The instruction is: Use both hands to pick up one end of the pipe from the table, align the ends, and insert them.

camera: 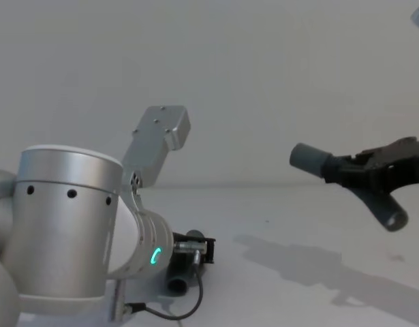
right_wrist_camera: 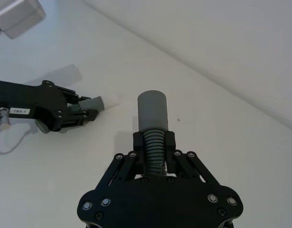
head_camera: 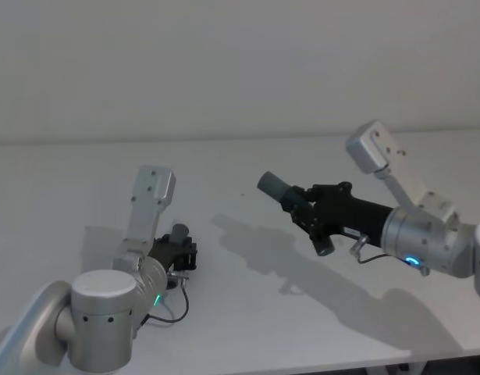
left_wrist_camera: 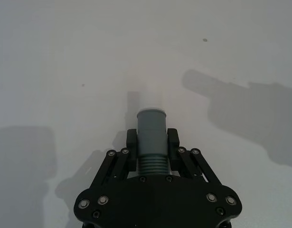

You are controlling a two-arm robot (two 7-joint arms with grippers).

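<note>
Even light, soft shadows across table (slightly hazy).

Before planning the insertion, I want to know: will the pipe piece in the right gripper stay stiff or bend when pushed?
Probably it flexes: the pipe piece is ribbed where the jaws of the right gripper clamp it. Its smooth collar looks more rigid and should keep shape. It seems light, standing out from the jaws without sagging.

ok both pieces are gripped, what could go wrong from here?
Collar piece in the right gripper is raised; plug piece in the left gripper sits low near the table: the white tip may hit the collar rim and jam. The collar piece is held at its ribbed section, which could buckle when pushed.
</note>
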